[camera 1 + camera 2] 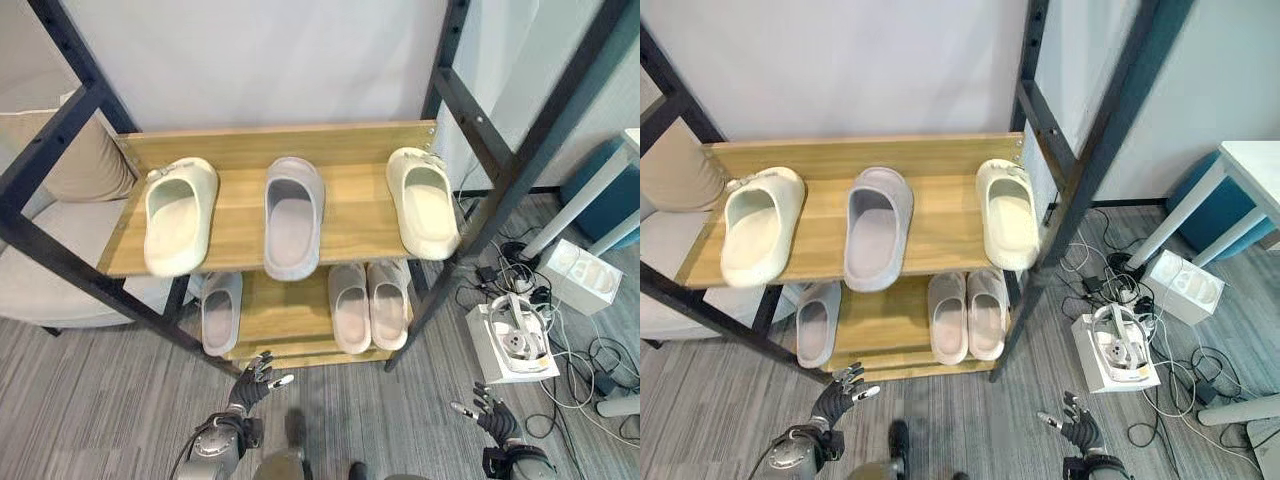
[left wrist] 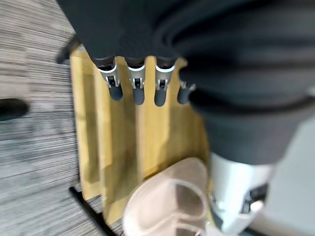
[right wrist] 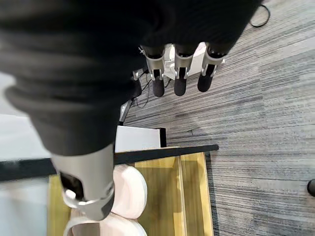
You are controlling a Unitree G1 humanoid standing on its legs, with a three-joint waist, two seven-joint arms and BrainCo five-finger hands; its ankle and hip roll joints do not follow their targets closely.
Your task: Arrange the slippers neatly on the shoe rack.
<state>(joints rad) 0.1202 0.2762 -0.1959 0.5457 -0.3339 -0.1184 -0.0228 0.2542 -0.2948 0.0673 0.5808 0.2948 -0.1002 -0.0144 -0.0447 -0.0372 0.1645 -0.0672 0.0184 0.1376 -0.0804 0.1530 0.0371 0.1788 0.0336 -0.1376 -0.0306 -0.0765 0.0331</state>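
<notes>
Both hands, left and right, hang loose-fingered and empty at bottom of frame; slippers sit on the rack (grey one mid-frame splits the cream pair), so regrouping looks next.

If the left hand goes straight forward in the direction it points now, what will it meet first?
Probably the front edge of the lower shelf, near the grey slipper at its left end. The left hand is open; depth is unclear.

Lab: cables, boxed headset

Grey striped carpet, white wall
</notes>
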